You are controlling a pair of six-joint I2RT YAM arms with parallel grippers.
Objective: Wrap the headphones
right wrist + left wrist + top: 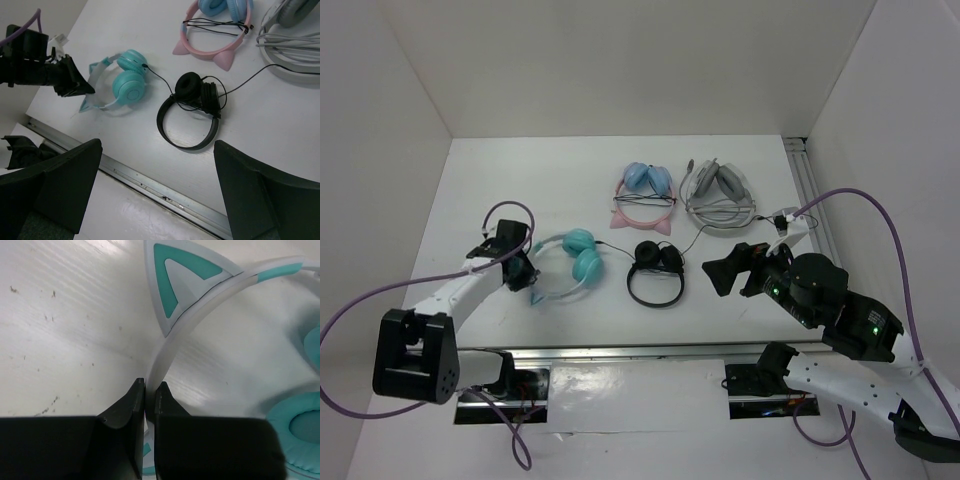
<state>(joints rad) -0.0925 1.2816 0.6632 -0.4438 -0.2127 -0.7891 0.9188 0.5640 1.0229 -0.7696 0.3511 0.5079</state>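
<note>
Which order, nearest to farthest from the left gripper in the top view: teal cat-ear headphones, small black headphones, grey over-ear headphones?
1. teal cat-ear headphones, in the left gripper
2. small black headphones, table centre
3. grey over-ear headphones, back right

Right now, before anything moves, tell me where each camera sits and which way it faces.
Top external: above and behind the bases, looking down on the table; both arms show, left end effector and right end effector.
Left wrist: low over the table, facing along its fingers, closed on the headphones band.
Right wrist: raised, looking down toward the left arm between its open fingers.
Shared: top and right wrist both show the black headphones.
</note>
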